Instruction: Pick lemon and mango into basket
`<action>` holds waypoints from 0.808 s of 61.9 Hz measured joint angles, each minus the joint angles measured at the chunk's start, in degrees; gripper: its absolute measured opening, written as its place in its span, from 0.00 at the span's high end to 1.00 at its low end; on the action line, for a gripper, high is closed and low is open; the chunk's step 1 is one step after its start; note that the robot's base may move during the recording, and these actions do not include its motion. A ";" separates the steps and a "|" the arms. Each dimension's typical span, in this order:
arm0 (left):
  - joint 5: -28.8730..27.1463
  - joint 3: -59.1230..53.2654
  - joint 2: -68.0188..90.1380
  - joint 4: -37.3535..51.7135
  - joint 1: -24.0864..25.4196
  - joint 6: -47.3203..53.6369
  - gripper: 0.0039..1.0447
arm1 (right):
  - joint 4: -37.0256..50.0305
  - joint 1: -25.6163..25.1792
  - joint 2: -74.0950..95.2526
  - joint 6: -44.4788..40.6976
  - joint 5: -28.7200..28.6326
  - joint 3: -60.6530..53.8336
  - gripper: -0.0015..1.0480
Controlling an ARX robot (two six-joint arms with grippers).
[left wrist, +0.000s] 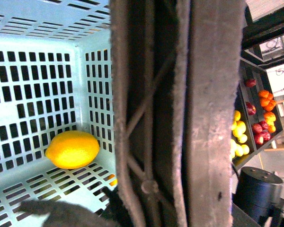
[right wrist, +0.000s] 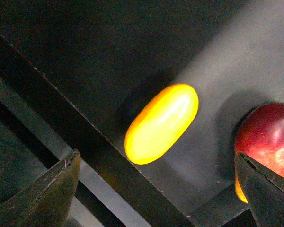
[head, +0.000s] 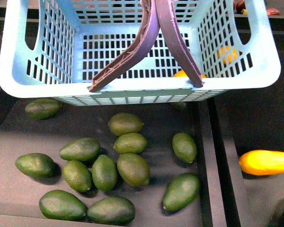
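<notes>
Your right gripper [right wrist: 156, 182] is spread wide and empty, its dark fingertips on either side of the mango [right wrist: 162, 124]. The mango lies near a red fruit [right wrist: 270, 137] in a dark tray compartment, at the right edge of the front view and below the basket [head: 142, 89]. The lemon [left wrist: 72, 149] sits on the basket's slotted floor near a corner, and the brown handles [left wrist: 180, 113] crowd the left wrist view, with the left gripper closed on them.
</notes>
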 joint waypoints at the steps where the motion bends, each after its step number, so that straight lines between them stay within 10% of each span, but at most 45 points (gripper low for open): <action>1: -0.15 0.00 0.00 0.00 0.02 0.00 0.87 | -0.11 0.13 0.74 0.66 -0.22 0.44 0.08; 50: -0.42 0.00 0.00 0.00 0.39 0.04 0.87 | -1.53 1.68 30.10 17.99 -2.32 19.96 0.08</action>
